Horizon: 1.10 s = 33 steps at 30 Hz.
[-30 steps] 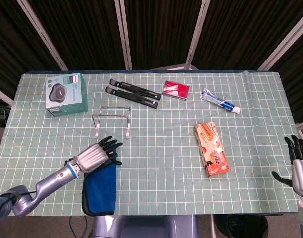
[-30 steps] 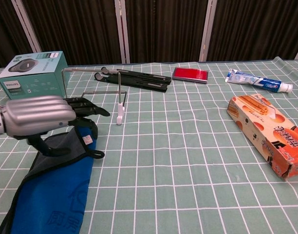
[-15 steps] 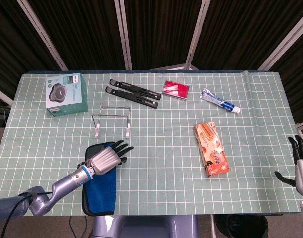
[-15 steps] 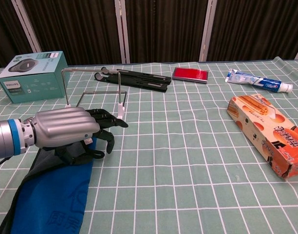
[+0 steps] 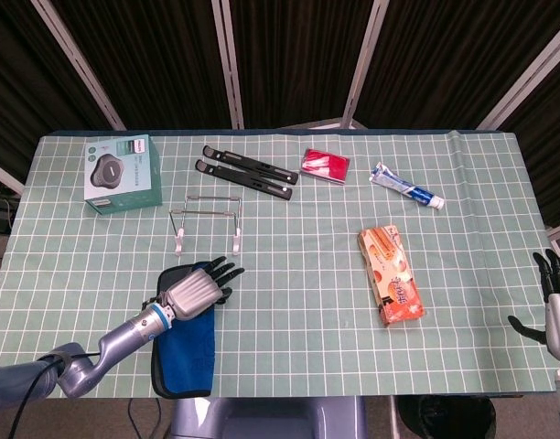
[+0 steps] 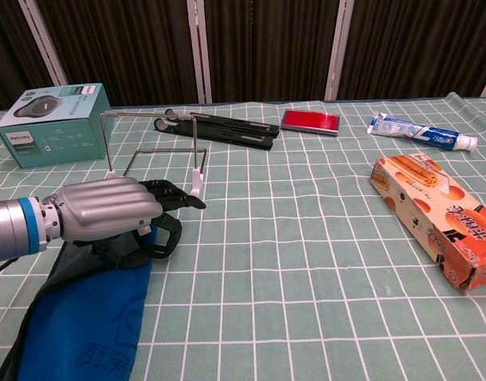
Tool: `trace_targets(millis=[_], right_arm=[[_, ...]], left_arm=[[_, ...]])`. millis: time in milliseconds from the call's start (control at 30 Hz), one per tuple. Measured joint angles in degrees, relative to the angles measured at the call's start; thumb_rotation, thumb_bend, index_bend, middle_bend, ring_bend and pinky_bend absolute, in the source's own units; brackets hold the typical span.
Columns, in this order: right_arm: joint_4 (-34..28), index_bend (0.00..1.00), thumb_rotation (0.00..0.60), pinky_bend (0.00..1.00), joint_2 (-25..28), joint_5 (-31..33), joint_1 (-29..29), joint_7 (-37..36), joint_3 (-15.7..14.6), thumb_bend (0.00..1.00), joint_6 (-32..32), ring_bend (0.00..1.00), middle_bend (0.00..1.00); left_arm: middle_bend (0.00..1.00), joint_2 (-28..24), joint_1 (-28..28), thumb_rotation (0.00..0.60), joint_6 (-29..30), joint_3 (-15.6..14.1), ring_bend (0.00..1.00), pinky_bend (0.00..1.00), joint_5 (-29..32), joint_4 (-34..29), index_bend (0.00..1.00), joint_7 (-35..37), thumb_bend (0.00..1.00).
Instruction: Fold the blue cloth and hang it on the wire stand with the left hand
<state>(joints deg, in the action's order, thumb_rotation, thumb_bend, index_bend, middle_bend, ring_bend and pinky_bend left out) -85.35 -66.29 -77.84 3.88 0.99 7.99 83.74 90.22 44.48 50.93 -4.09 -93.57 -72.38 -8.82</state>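
Observation:
The blue cloth (image 5: 185, 346) with a dark border lies lengthwise at the table's near left edge, large in the chest view (image 6: 82, 327). My left hand (image 5: 197, 291) lies palm down on its far end, and in the chest view the hand (image 6: 108, 213) curls its fingers around the cloth's dark far edge. The wire stand (image 5: 207, 218) is upright and bare just beyond the hand, with its white feet (image 6: 195, 189) close to the fingertips. My right hand (image 5: 557, 309) hangs off the table's near right corner with its fingers spread and nothing in it.
A teal box (image 5: 123, 174) sits at the far left. Behind the stand lie two black bars (image 5: 246, 170). A red packet (image 5: 324, 165), a toothpaste tube (image 5: 406, 187) and an orange snack box (image 5: 391, 274) lie to the right.
My left hand has moved right and come down onto the cloth's far end. Since half a second ago its fingers have curled in further. The right hand has barely moved.

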Motion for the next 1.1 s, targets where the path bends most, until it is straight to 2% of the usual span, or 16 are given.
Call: trace_targets(millis=[367, 600, 833, 1033, 1067, 1100], right_arm=[[0.02, 0.0, 0.6, 0.0, 0.01, -0.1, -0.01, -0.04, -0.02, 0.0, 0.06, 0.0, 0.0], [-0.07, 0.0, 0.6, 0.0, 0.09, -0.29, -0.11, -0.15, -0.08, 0.0, 0.26, 0.0, 0.0], [-0.3, 0.0, 0.6, 0.0, 0.12, -0.67, -0.12, 0.0, -0.2, 0.0, 0.45, 0.0, 0.0], [-0.57, 0.0, 0.6, 0.0, 0.0, -1.03, -0.06, 0.55, -0.39, 0.0, 0.53, 0.0, 0.0], [-0.65, 0.0, 0.6, 0.0, -0.02, -1.08, -0.06, 0.67, -0.41, 0.0, 0.57, 0.0, 0.0], [-0.73, 0.0, 0.6, 0.0, -0.04, -1.12, -0.06, 0.82, -0.43, 0.0, 0.62, 0.0, 0.0]], left_arm=[[0.0, 0.3, -0.08, 0.6, 1.59, -0.07, 0.0, 0.0, -0.65, 1.06, 0.64, 1.69, 0.55], [0.0, -0.7, -0.66, 0.6, 2.87, -0.24, 0.0, 0.0, -0.68, 0.66, 0.66, 2.77, 0.55], [0.0, -3.4, -2.89, 0.6, 5.86, -0.8, 0.0, 0.0, -0.15, 0.74, 0.66, 7.13, 0.55], [0.0, -4.86, -4.89, 0.6, 6.69, -1.41, 0.0, 0.0, 1.32, 3.95, 0.65, 11.71, 0.56], [0.0, -4.81, -5.14, 0.6, 6.64, -1.53, 0.0, 0.0, 1.5, 4.94, 0.61, 12.5, 0.55], [0.0, -4.71, -5.33, 0.6, 6.63, -1.62, 0.0, 0.0, 1.58, 5.76, 0.53, 13.11, 0.55]])
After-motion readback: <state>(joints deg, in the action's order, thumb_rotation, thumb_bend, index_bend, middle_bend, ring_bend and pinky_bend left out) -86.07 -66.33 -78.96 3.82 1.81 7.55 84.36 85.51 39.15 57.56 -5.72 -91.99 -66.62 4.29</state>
